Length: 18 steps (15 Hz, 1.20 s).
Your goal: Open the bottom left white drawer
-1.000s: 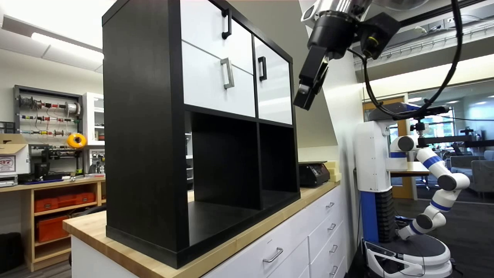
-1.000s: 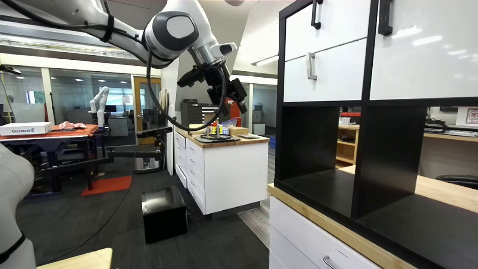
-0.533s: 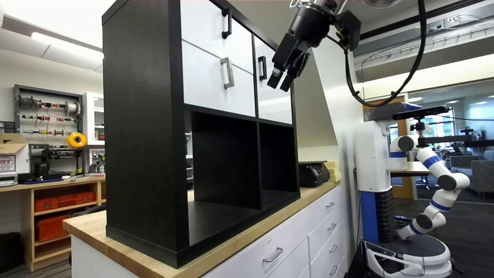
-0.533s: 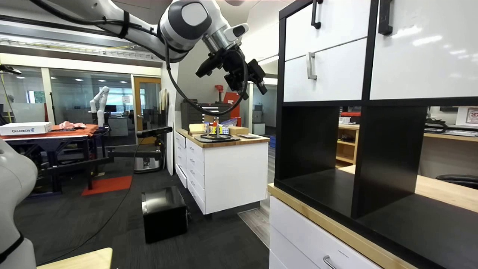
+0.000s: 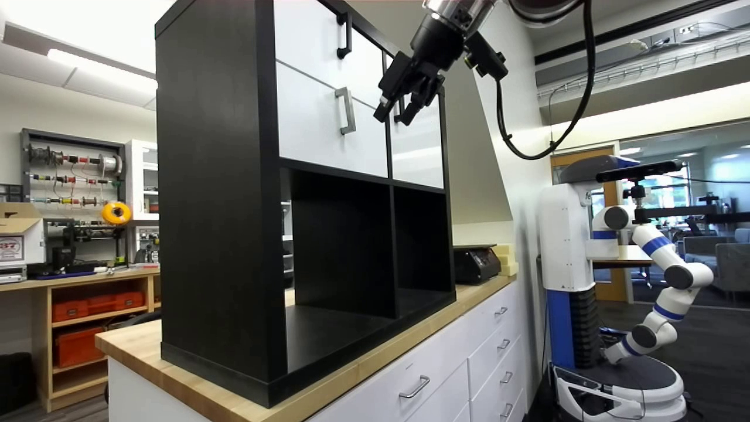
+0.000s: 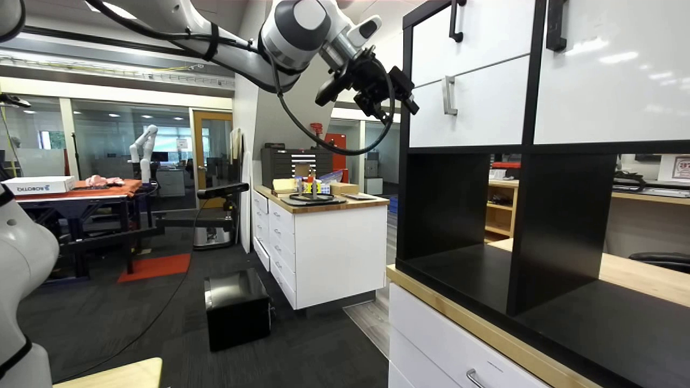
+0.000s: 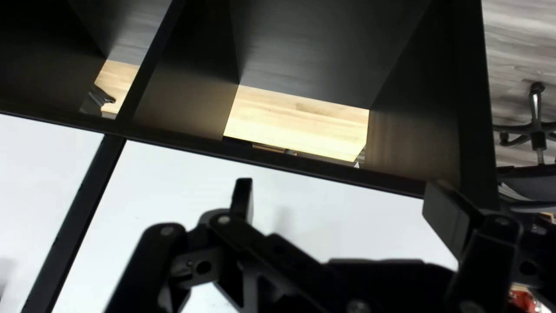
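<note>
Okay, status: my gripper [image 7: 341, 200] has just come up and in toward the black cube shelf [image 6: 560, 226]; half a second ago it sat lower and farther off in both exterior views; it now looks roughly level with the bottom left white drawer [image 6: 480, 108], so I'd call this approach, pull not begun; fingers [image 7: 449, 217] spread wide, nothing between them.

Drawer is in the shelf's left column, lower of two stacked white fronts; hasn't budged, still flush in the frame; flat, glossy white, wider than tall; grey handle [image 5: 348, 110] stands upright on it, and I see no contact there; the upper drawer [image 5: 310, 41] has a black handle [image 5: 348, 35], so no mixing them up. Wrist view is upside down and faces that left column; can't pick out the grey handle there, probably hidden behind my fingers.

Next, in my judgement: shift onto the grey handle, one finger each side, drive in, clamp, then back straight out; main risk is a fingertip bumping the handle before I straddle it; glossy face likely gives no purchase, so the handle is the only sensible grab.
</note>
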### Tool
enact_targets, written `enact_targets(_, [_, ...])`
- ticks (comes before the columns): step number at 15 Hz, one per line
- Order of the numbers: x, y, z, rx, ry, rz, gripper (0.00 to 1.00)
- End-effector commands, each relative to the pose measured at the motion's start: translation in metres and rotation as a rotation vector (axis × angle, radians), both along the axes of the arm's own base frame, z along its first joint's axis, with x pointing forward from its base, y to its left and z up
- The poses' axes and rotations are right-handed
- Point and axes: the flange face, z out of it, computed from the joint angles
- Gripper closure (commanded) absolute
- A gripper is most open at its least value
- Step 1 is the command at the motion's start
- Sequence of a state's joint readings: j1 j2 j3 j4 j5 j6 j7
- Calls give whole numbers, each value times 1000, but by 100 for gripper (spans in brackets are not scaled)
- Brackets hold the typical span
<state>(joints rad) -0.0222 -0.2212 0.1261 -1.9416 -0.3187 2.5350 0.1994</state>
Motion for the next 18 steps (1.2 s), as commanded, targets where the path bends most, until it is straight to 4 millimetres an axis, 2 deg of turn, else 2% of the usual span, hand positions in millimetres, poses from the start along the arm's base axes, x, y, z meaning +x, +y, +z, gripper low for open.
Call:
enact_targets(1, [5,-1,2,2,-14,-6,0])
enact_targets(12, [15,-5,-1,-14,-24,-16,0])
enact_targets(18, [29,-7,25,-49,-97,-15,0])
